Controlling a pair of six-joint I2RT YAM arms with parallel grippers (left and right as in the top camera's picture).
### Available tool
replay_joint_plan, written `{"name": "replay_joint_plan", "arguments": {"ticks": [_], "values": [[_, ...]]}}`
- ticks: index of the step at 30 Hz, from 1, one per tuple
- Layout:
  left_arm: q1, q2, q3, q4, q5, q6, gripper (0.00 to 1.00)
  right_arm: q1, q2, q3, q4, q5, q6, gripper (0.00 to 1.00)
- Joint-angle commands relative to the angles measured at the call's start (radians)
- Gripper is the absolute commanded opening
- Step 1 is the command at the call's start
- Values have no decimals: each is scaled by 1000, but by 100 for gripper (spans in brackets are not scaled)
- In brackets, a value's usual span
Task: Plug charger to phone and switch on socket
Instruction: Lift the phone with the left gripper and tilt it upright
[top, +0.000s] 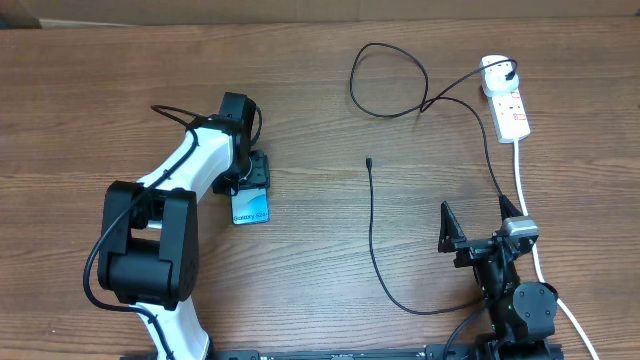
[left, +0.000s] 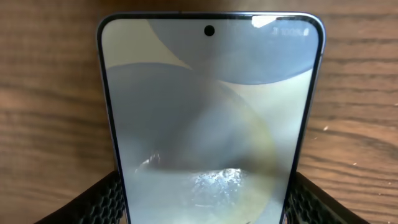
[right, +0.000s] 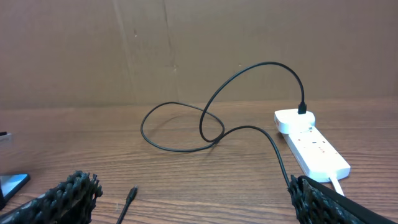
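Surface: Brown wood-grain tabletop (top: 300, 300) fills my overhead view, and a plain cardboard wall (right: 93, 50) backs the right wrist view.
Phone: one slim rectangular smartphone with a light blue screen (top: 251, 208) lies flat, left of centre.
Left gripper: the left gripper (top: 252, 188) sits over the phone. Its black ribbed fingers (left: 93, 202) lie against both long edges, so I read it as clamped on, probably to steady the phone for plugging.
Charger: one long thin black cable (top: 372, 235) lies slack across mid-frame. Its small plug tip (top: 369, 160) rests loose at centre, well apart from the phone. The far end loops to a black plug (top: 511, 71) seated in a white charger block on the strip.
Socket: one small white elongated power strip (top: 511, 108) sits upper right, with one thick white cord (top: 523, 180) trailing down. I cannot read its switch.
Right gripper: the right gripper (top: 478, 225), lower right, has its fingers (right: 78, 193) spread wide and holds nothing. I judge it is waiting for the tip.
Arms: two.
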Motion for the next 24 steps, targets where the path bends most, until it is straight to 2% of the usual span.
{"name": "replay_joint_plan", "arguments": {"ticks": [1,8,24], "values": [[5,28,8,-44,18,-142,63,6,-9,-11,6,10,-1,100],[5,28,60,-117,19,-235,64,6,-9,-11,6,10,-1,100],[5,28,104,-146,90,-235,64,6,-9,-11,6,10,-1,100]]}}
